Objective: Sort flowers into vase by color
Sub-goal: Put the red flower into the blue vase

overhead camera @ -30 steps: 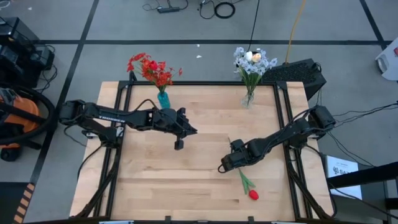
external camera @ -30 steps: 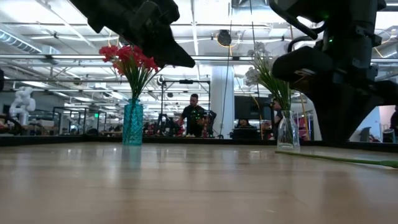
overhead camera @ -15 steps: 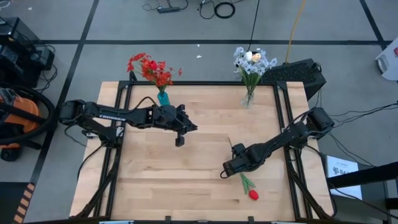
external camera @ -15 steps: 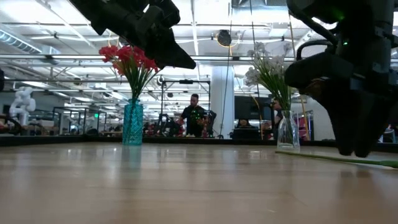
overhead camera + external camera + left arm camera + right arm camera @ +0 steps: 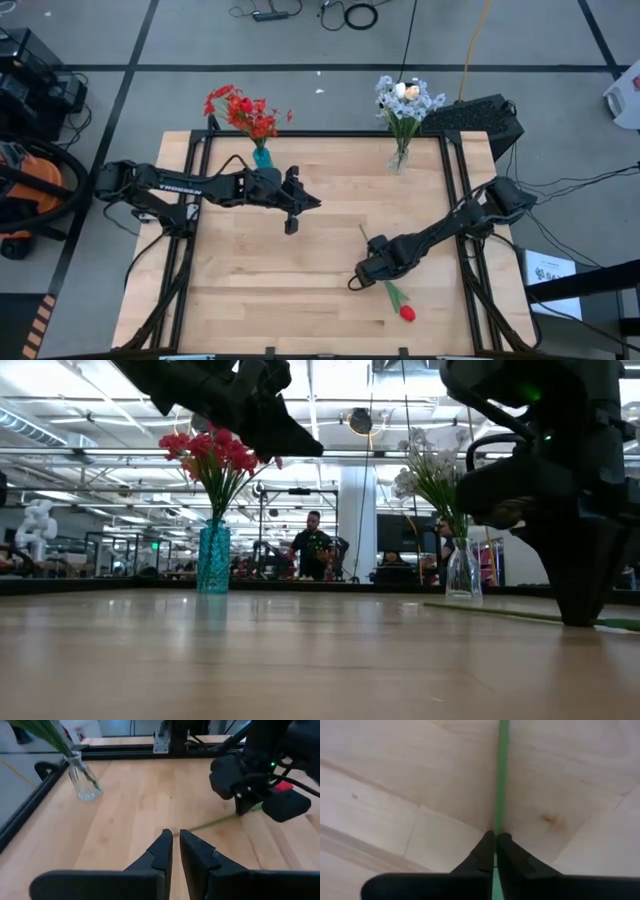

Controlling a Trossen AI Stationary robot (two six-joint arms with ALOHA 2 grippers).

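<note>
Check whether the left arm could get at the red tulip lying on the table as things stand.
Probably not cleanly. The red tulip lies near the right front of the table, and the right pincer is already shut on its stem. The left pincer hovers mid-table, with the right arm in between.

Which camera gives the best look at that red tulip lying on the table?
The high view: the red tulip shows in part, from its bud near the table's front edge up its stem to the right hand, shut on the stem. The right wrist view shows only stem, the left wrist view stem and some red behind the arm, the low view a thin green line.
</note>
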